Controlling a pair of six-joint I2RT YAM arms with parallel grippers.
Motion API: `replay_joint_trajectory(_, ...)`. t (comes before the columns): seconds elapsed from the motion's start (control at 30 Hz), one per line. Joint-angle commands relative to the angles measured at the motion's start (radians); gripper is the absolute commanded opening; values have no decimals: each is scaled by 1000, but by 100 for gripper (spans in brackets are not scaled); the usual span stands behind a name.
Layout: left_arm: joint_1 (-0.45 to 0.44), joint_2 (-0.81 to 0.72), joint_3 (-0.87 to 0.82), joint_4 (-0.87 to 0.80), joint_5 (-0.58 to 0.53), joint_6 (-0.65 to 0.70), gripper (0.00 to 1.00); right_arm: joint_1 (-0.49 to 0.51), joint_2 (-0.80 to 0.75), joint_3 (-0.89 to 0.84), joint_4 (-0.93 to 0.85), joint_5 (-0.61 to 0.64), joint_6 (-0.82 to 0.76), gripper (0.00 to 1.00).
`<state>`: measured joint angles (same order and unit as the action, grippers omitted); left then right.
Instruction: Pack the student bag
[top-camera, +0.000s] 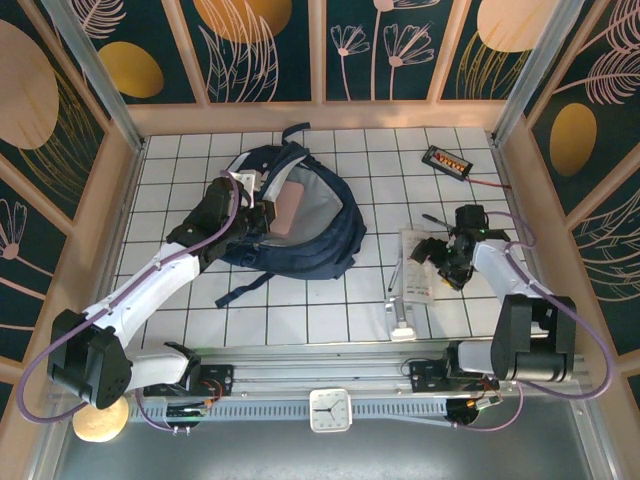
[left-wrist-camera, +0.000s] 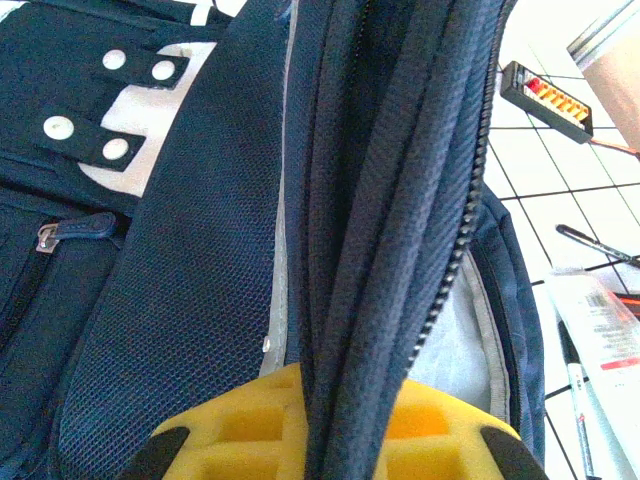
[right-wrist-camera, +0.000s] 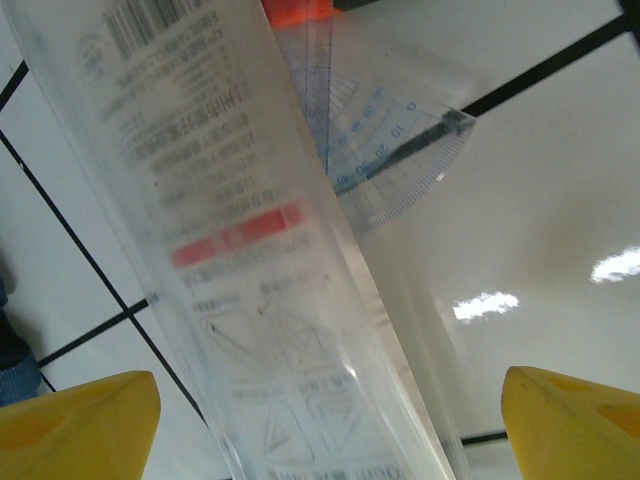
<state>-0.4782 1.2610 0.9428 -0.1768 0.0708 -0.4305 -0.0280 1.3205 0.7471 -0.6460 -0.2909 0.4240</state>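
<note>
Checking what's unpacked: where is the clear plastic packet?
In the top view, the packet lies right of the student bag, under the right end effector.

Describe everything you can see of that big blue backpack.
The student bag is navy fabric with mesh panels, a white patch with snap tabs and a pale grey lining. It lies on the tiled table, its zipper open, a dark strap trailing toward the near edge. The left end effector pinches a fold of its zippered edge.

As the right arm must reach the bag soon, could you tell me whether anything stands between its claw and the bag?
Nothing tall: the open right claw hovers over a clear packet, a pen lies beside it, then bare tiles up to the student bag.
</note>
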Motion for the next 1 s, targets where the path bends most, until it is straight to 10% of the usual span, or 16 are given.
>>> replay_joint_trajectory(0.0, -4, -29, 6, 56, 35, 11, 0, -14, 27, -32, 118, -95, 3, 88)
replay_joint_trajectory(0.53, -4, -40, 25, 16, 32, 14, 0, -53, 112, -113, 281, -159, -28, 83)
replay_joint_trajectory(0.97, -3, -39, 64, -29, 27, 22, 0, -56, 111, -179, 422, -212, -22, 47)
